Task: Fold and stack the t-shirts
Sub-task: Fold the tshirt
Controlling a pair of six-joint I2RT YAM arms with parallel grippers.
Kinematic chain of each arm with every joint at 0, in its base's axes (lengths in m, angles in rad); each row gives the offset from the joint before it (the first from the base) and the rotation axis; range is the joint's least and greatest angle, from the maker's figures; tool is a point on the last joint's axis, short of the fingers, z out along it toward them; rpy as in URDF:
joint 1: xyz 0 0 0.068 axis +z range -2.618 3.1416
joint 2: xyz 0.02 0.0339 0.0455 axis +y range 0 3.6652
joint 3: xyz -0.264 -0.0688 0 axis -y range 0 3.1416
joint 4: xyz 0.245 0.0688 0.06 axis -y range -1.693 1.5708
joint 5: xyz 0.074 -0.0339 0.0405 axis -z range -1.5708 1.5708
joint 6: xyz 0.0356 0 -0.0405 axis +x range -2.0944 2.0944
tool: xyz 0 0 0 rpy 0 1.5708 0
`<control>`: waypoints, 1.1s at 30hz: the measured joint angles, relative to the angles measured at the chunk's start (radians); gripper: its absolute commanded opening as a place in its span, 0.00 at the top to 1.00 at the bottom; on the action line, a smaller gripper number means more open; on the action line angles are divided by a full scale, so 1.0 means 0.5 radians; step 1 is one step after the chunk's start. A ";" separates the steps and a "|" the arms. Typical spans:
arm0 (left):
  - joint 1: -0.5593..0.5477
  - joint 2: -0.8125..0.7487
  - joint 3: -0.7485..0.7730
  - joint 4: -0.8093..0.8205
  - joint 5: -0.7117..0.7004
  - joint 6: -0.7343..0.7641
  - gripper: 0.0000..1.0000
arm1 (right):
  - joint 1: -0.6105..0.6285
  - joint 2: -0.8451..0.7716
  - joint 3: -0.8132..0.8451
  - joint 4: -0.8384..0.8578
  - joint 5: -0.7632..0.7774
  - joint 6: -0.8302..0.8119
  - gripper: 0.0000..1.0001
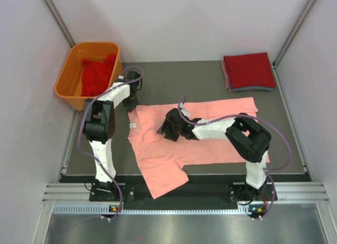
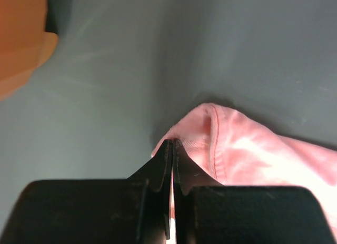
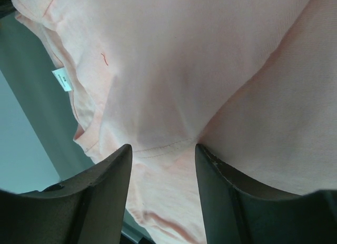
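Left hand (image 2: 172, 145) pinched closed on a hemmed edge of the salmon-pink t-shirt (image 1: 210, 152). Right hand (image 3: 163, 152) fingers spread, gripping nothing, over the shirt on the table (image 1: 179, 81).

Soft matt cotton with stitched hems: the salmon-pink t-shirt (image 1: 158, 170), centre frame, on a smooth, dull dark-grey table (image 1: 184, 78). Its small white neck label (image 3: 62, 79) looks smooth. Upper left, a glossy orange plastic tub (image 1: 66, 81) and a crumpled red t-shirt (image 1: 97, 75); upper right, the folded t-shirts (image 1: 248, 69) in the same matt knit. The right gripper (image 3: 163, 148) has fingers (image 3: 100, 196) of matt black plastic. Ribbed bare metal rail (image 1: 184, 190), bottom.
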 measured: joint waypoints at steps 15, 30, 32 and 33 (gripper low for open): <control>-0.007 0.018 -0.066 0.073 -0.072 -0.001 1.00 | -0.015 -0.011 -0.096 0.155 0.017 -0.031 1.00; -0.003 0.024 -0.076 0.079 -0.135 -0.001 1.00 | -0.041 -0.455 -0.460 0.152 0.078 -0.094 1.00; -0.003 0.024 -0.072 0.074 -0.136 -0.001 1.00 | -0.043 -0.451 -0.460 0.152 0.077 -0.104 0.98; -0.003 0.027 -0.064 0.063 -0.135 -0.001 1.00 | -0.043 -0.444 -0.459 0.153 0.076 -0.110 0.95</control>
